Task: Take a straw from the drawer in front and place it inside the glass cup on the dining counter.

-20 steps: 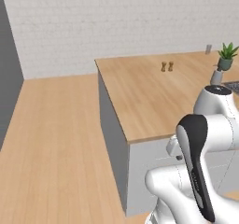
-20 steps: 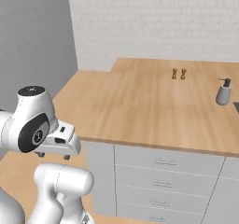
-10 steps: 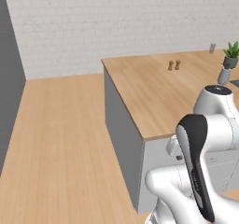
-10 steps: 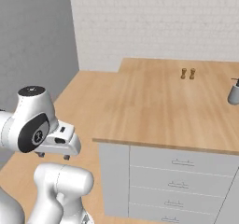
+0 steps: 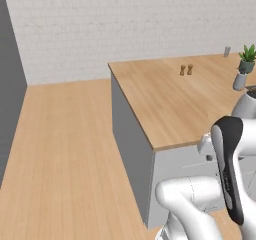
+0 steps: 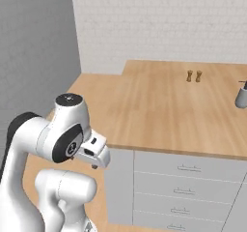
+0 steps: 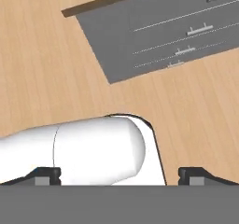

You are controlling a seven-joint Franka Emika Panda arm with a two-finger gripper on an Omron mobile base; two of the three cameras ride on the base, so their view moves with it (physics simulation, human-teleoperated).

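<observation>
The dining counter (image 5: 170, 104) (image 6: 159, 110) is a light-wood island top with grey sides. A small greyish glass cup (image 5: 227, 50) stands at its far edge. Below the top, a stack of grey drawers with slim bar handles is shut; the uppermost drawer (image 6: 193, 164) (image 7: 186, 13) is shut too. The straw is hidden. My gripper (image 7: 123, 177) is open and holds nothing, its fingertips (image 7: 46, 174) spread wide. The hand (image 6: 94, 153) hangs folded close to the arm, left of the drawers and short of the counter's edge.
Two small brown shakers (image 5: 186, 70) (image 6: 193, 76) stand mid-counter. A grey pump bottle (image 6: 241, 95) (image 5: 240, 81) and a potted plant (image 5: 247, 56) sit toward the right. Wood floor (image 5: 65, 149) runs along the island's left side; a grey wall (image 6: 34, 47) stands at left.
The whole scene has slid right in both base views, so the base has driven. The arm has begun to swing right and the gripper stays open.
</observation>
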